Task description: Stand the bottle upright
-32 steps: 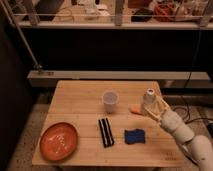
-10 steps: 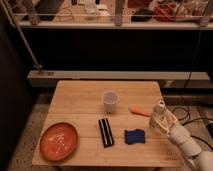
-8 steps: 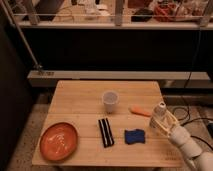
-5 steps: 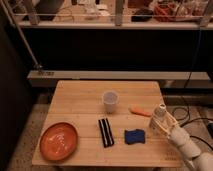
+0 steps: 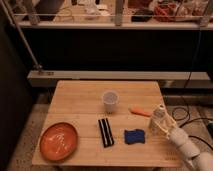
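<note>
The bottle (image 5: 159, 114) is small and pale with a round white cap. It stands upright at the right edge of the wooden table (image 5: 80, 100), with the cap on top. My gripper (image 5: 161, 123) reaches in from the lower right, and its pale fingers are closed around the bottle's upper body. The arm (image 5: 192, 152) runs off to the bottom right corner. The bottle's base is hidden behind the fingers, so I cannot tell whether it rests on the table.
A translucent white cup (image 5: 109, 100) stands mid-table. An orange carrot-like piece (image 5: 139, 111) lies just left of the bottle. A blue cloth-like item (image 5: 134, 136), a black bar (image 5: 105, 132) and an orange plate (image 5: 59, 141) lie nearer the front. Dark shelving stands behind.
Over three seconds my gripper has carried the bottle to the right and toward the table's near right edge. In the last half second it has hardly moved.
</note>
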### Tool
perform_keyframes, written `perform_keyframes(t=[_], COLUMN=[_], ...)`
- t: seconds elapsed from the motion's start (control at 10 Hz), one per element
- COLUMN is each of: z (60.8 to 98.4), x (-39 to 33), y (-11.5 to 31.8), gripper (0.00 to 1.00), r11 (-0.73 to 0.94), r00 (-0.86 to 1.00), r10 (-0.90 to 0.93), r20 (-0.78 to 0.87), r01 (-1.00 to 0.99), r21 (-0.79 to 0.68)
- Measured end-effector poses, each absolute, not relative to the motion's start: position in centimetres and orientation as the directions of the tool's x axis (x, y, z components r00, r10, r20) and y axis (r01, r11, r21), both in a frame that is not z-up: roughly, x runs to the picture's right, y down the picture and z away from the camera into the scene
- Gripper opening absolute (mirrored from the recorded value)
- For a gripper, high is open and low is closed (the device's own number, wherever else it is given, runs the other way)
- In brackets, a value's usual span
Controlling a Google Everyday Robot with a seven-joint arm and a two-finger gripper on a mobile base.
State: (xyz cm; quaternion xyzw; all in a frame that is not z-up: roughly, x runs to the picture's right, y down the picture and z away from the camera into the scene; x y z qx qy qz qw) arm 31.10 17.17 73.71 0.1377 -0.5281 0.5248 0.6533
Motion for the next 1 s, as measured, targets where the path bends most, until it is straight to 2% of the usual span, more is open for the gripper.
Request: perform_keyframes(t=[0.2,0.8,1.0], z=[74.0,74.8,74.8], x=[31.3,31.8,32.2], y=[17.4,18.3,18.7], gripper=[0.15,0.76,0.80], r11=[0.411,0.413,0.410], r00=[-0.097,-0.072,-0.074], r10=[0.552,0.577,0.578], r20=[0.828,0.814,0.812], r01=[-0.833,-0.834,-0.835], r21=[-0.371,-0.367,-0.368])
